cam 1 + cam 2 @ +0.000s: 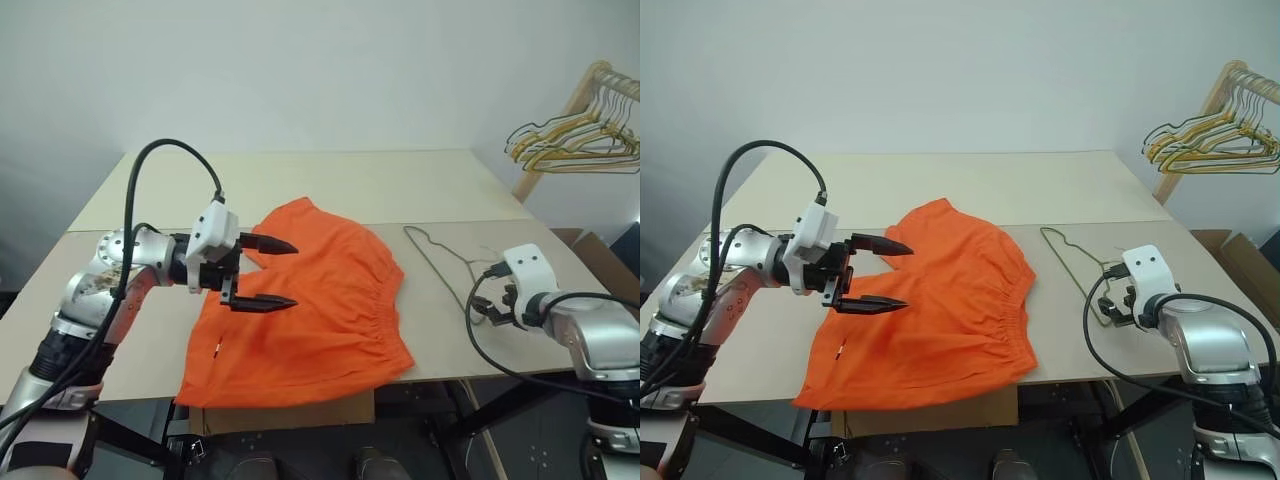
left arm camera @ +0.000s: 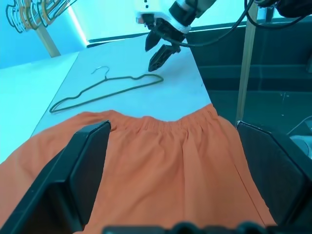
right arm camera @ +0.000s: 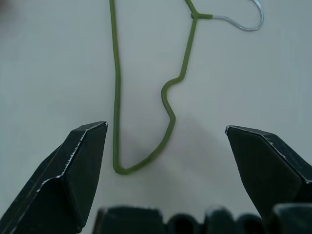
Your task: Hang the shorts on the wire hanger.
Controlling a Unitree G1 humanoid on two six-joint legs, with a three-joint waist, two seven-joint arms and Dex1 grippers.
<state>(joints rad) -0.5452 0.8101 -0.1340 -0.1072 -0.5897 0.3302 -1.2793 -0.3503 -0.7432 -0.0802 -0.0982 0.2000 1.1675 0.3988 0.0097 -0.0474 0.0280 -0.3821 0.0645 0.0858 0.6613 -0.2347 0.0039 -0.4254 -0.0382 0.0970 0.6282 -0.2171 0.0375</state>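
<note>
Pale counter under a plain white wall, two boards butted with a seam across the middle. Shorts lie flat at the near edge, orange, hem slightly overhanging, elastic waistband toward the right, small white mark near the lower left hem. Left hand hovers over the left part of the shorts, fingers spread wide apart, pointing right, nothing between them; cannot tell if the lower finger touches the cloth. Hanger lies flat on the counter just right of the shorts, apart from the waistband, hook end toward the right edge; the wire looks green in the right wrist view with a bare metal hook. Right hand sits above the hanger's near corner, fingers wide apart and empty, the bent wire lying between and beyond them. Far right, past the counter, a wooden rack carries a bunch of gold and green hangers.
</note>
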